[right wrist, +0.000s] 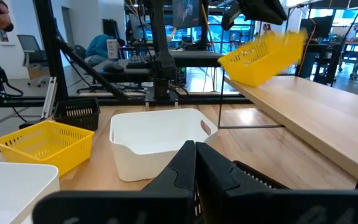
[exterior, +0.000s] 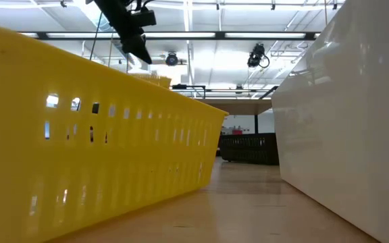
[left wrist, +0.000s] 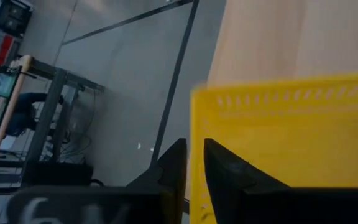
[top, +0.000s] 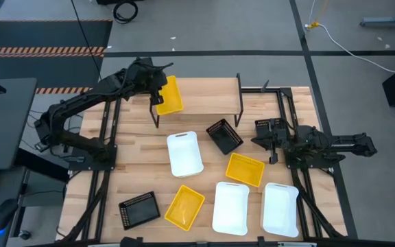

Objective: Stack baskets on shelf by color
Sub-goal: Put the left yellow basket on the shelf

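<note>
Lower the tilted yellow basket [top: 169,95], pinched at its rim by the left end effector [top: 158,97], level onto the shelf [top: 204,96] before releasing; right end effector [right wrist: 195,163] clenched, idle.

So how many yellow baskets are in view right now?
3. One is held tilted by the left gripper over the shelf's left end, one lies mid-table near the right arm, one near the front edge.
</note>
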### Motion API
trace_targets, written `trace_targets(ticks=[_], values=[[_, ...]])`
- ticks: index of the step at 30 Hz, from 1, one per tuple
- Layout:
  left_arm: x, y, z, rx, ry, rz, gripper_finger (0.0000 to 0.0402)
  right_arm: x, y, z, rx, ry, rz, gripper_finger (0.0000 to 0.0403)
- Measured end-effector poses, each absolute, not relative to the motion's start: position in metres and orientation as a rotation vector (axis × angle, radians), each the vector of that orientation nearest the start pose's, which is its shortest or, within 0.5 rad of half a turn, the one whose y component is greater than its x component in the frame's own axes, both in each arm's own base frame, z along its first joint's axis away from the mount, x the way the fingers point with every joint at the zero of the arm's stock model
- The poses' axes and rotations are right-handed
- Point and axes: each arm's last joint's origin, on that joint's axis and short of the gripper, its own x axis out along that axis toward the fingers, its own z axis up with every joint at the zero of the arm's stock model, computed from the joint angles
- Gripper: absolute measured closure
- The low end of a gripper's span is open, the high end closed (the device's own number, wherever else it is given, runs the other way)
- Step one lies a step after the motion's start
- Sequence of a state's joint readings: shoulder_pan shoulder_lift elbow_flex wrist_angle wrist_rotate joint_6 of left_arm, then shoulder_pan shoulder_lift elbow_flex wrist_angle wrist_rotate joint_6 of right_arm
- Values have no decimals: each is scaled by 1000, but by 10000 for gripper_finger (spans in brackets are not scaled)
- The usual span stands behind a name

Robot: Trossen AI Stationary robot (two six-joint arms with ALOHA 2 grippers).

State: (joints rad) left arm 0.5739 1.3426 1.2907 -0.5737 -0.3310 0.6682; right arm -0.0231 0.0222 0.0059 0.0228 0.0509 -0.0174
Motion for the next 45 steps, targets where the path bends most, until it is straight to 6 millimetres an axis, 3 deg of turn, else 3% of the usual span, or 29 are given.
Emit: trace_targets(ticks=[9,14,19,27,35,45], values=[[238,159,356,556,900,699,265,99,-4,166,-9,-6,-74,390],[248,134,357,530,859,621,242,99,-4,166,-9,-6,-74,390],[256,106,342,450,940,518,235,99,-4,166,-9,-6,-74,390],[259,85,331,367,1001,477,235,99,-4,166,-5,-7,-74,390],[261,97,317,323,1089,488,234,99,-4,166,-2,-7,-74,390],[282,117,291,339,1155,468,232,99,-4,166,-2,-7,-74,390]])
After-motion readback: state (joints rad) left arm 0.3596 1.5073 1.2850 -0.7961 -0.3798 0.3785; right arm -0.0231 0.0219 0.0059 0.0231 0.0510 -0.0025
